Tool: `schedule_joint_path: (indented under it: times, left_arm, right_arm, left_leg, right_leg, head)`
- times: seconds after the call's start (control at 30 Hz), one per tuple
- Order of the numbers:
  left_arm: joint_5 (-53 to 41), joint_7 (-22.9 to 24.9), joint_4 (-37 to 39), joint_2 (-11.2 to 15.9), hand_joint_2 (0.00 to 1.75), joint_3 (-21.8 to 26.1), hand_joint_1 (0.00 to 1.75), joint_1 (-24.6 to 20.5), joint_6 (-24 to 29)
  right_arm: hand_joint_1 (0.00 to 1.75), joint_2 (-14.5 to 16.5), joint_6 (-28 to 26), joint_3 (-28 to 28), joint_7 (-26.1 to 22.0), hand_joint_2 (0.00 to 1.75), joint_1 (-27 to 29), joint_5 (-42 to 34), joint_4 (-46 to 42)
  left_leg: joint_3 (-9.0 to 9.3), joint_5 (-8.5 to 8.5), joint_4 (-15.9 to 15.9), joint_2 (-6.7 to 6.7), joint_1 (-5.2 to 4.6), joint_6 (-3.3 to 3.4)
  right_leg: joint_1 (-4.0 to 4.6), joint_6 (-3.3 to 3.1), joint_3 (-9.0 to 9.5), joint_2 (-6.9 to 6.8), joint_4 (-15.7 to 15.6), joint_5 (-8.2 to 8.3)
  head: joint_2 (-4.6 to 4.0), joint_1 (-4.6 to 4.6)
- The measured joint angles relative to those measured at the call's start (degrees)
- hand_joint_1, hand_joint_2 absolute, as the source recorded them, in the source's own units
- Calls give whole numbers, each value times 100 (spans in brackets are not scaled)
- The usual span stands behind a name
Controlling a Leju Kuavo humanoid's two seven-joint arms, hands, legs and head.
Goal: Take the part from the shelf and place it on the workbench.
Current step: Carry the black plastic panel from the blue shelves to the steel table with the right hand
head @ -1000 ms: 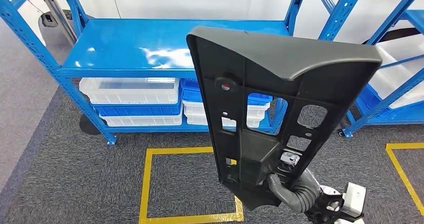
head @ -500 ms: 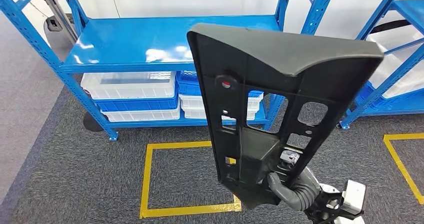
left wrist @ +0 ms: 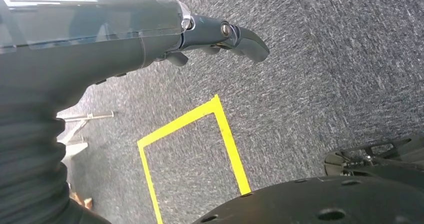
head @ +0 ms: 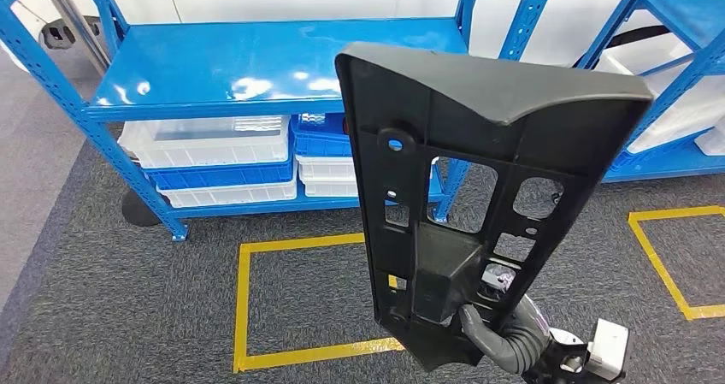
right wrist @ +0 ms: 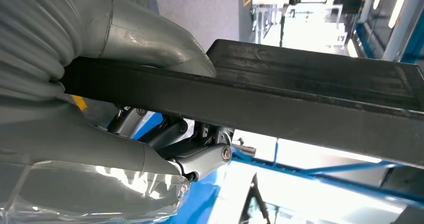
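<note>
Right hand (head: 504, 337) comes up from the lower edge of the head view, thumb and fingers clamped around the bottom end of the black part (head: 479, 187). The part stands upright and a little tilted, its broad flanged top level with the blue shelf (head: 256, 63) behind it, above the grey carpet and the yellow floor square (head: 244, 303). From the right wrist, the thumb (right wrist: 150, 34) presses one face of the part's edge. Left hand (left wrist: 220, 37) hangs over the carpet, fingers loosely curled, holding nothing.
</note>
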Motion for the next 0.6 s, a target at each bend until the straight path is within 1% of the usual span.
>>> schedule_joint_path:
  times: [0.03, 0.07, 0.1, 0.13, 0.17, 0.2, 0.23, 0.27, 0.3, 0.33, 0.37, 0.4, 0.43, 0.47, 0.5, 0.53, 0.57, 0.6]
  left_arm:
    - [0, 1, 0, -1, 175, 0, 0, 3, -2]
    - [0, 0, 0, -1, 175, 0, 0, 7, -2]
    - [-1, -1, 0, -2, 175, 0, 0, 13, -2]
    - [-2, -2, 0, -2, 175, 0, 0, 19, -2]
    - [-5, -5, 0, -2, 175, 0, 0, 23, -2]
    - [-12, -7, 0, -2, 175, 0, 0, 27, -7]
    - [-23, -8, 0, -2, 175, 0, 0, 29, -13]
    - [-35, -6, 0, -1, 175, 0, 0, 29, -20]
    - [-47, -3, 0, 3, 175, 0, 0, 31, -27]
    - [-53, 0, 1, 7, 175, 0, 0, 27, -31]
    - [-54, 2, 1, 11, 175, 0, 0, 15, -34]
    - [-52, 1, 2, 16, 175, 0, 0, 0, -37]
    - [-48, 0, 2, 18, 175, 0, 0, -22, -38]
    - [-40, 0, 2, 20, 175, 0, 0, -41, -38]
    - [-28, 0, 2, 21, 175, 0, 0, -53, -37]
    - [-17, 1, 2, 21, 175, 0, 0, -60, -33]
    - [-8, 1, 1, 22, 175, 0, 0, -60, -27]
    - [-4, 1, 1, 22, 175, 0, 0, -52, -22]
  right_arm:
    - [175, 0, 2, -15, -1, 175, 58, 8, -25]
    - [175, 0, 3, -31, -1, 175, 94, 20, -48]
    - [175, 0, 3, -46, -1, 175, 113, 34, -74]
    - [175, 0, -3, -58, -2, 175, 122, 53, -101]
    - [175, 1, -14, -67, -2, 175, 129, 74, -129]
    - [175, 1, -36, -74, -3, 175, 151, 95, -161]
    - [175, 2, -58, -80, -6, 175, 186, 116, -194]
    - [175, 2, -76, -89, -11, 175, 235, 135, -230]
    - [175, 3, -91, -99, -18, 175, 291, 150, -268]
    - [175, 4, -93, -108, -26, 175, 331, 161, -301]
    - [175, 5, -95, -114, -33, 175, 356, 168, -327]
    - [175, 6, -96, -116, -38, 175, 372, 173, -345]
    - [175, 7, -95, -117, -42, 175, 383, 176, -357]
    - [175, 8, -92, -117, -46, 175, 400, 179, -361]
    - [175, 11, -88, -117, -49, 175, 418, 182, -364]
    - [175, 15, -84, -117, -51, 175, 433, 186, -367]
    - [175, 20, -80, -117, -54, 175, 440, 189, -367]
    - [175, 26, -79, -117, -57, 175, 441, 193, -368]
  left_leg:
    - [-2, -3, 5, 46, -1, -1]
    - [0, -7, 8, 93, -2, -6]
    - [7, -13, 12, 141, -3, -15]
    - [14, -22, 20, 183, -16, -30]
    - [20, -30, 28, 215, -29, -50]
    - [24, -35, 33, 250, -42, -78]
    - [27, -37, 34, 283, -52, -109]
    - [31, -37, 29, 319, -55, -141]
    - [28, -53, 38, 320, -51, -179]
    - [5, -105, 92, 265, -47, -211]
    - [-67, -222, 255, 175, -42, -240]
    - [-200, -396, 545, 66, -35, -263]
    - [-375, -596, 933, -14, -34, -277]
    - [-557, -764, 1336, -52, -34, -287]
    - [-685, -841, 1619, -65, -34, -291]
    - [-728, -815, 1716, -71, -34, -289]
    - [-672, -688, 1598, -83, -34, -280]
    - [-511, -478, 1256, -128, -33, -261]
  right_leg:
    - [-2, 4, -1, -12, -14, 85]
    - [-2, -1, 105, -39, -244, 258]
    - [1, -16, 290, -110, -627, 473]
    - [19, -41, 473, -230, -1018, 630]
    - [40, -76, 604, -321, -1313, 734]
    - [63, -112, 667, -378, -1477, 775]
    - [85, -146, 661, -380, -1517, 767]
    - [87, -181, 642, -317, -1520, 786]
    - [74, -212, 635, -264, -1529, 803]
    - [57, -242, 634, -216, -1546, 822]
    - [37, -276, 634, -171, -1561, 844]
    - [26, -302, 634, -123, -1568, 859]
    - [30, -322, 626, -72, -1568, 866]
    - [37, -338, 621, -16, -1566, 872]
    - [45, -342, 619, 51, -1562, 875]
    - [50, -344, 619, 119, -1555, 876]
    - [52, -344, 621, 192, -1546, 876]
    - [52, -338, 622, 273, -1529, 873]
  head:
    - [0, 0]
    - [0, 0]
    - [0, 0]
    - [0, 0]
    - [0, 0]
    - [0, 0]
    - [0, 0]
    - [0, 0]
    - [0, 0]
    - [0, 0]
    - [0, 0]
    - [0, -1]
    - [0, -1]
    - [0, -1]
    - [0, -1]
    - [0, -1]
    - [0, -1]
    - [0, -1]
